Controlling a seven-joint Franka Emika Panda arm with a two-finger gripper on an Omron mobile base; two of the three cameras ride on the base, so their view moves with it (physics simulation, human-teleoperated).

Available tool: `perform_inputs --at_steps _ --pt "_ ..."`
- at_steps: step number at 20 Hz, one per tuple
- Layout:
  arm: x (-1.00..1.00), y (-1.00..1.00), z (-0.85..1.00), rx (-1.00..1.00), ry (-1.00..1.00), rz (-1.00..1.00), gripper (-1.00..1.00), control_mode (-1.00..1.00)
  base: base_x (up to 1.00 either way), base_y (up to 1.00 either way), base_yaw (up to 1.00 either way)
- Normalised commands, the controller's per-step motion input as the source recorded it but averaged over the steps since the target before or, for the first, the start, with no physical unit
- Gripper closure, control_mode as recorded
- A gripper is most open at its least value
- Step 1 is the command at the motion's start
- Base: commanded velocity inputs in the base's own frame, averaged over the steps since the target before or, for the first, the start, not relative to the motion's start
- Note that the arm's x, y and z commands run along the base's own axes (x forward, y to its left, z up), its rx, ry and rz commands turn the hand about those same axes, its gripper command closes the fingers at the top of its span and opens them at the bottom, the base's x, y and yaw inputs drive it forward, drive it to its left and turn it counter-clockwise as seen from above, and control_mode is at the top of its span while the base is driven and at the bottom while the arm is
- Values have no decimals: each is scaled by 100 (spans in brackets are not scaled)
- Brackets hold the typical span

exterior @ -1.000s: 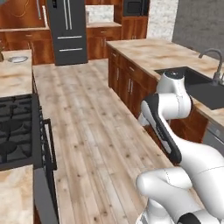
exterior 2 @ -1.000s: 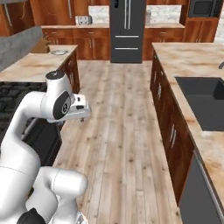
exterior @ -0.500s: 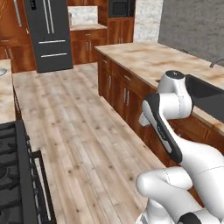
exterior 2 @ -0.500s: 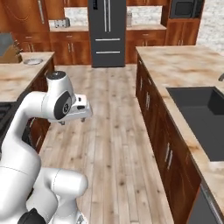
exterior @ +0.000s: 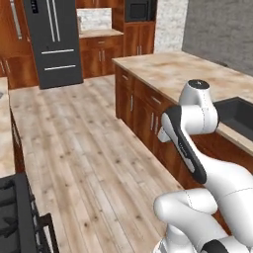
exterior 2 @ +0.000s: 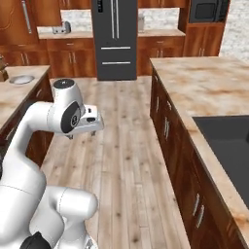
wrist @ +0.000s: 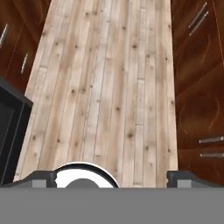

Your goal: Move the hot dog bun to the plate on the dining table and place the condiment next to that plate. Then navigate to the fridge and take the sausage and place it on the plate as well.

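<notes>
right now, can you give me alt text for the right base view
A dark fridge stands at the far end of a wood-plank floor, flanked by brown cabinets. The white arm rises at lower left, its open gripper empty above the floor; a counter with a dark sink runs along the right.

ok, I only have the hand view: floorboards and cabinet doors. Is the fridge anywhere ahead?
Observer: Yes. The fridge stands at the far end of the wooden floor, both doors closed.
Operator: What's on the arm's right?
Observer: A long beige counter on brown cabinets, with a dark sink set into it.
Operator: And on its left?
Observer: A black stove close by. Farther along, in the right base view, another beige counter carries a small round dish.
</notes>
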Motion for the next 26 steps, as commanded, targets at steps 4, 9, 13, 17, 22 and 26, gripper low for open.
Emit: perform_inputs --at_steps 4,9,13,17,22,26 --pt "0 0 0 0 0 0 -100 100 100 -16 0" --pt "0 0 0 0 0 0 -100 100 100 -20 8" --pt "0 0 0 0 0 0 -100 100 100 -23 42" --pt "0 0 0 0 0 0 -100 100 100 -9 56" --pt "0 0 0 0 0 0 -100 100 100 -5 60" --pt "0 0 0 0 0 0 -100 100 100 -14 59"
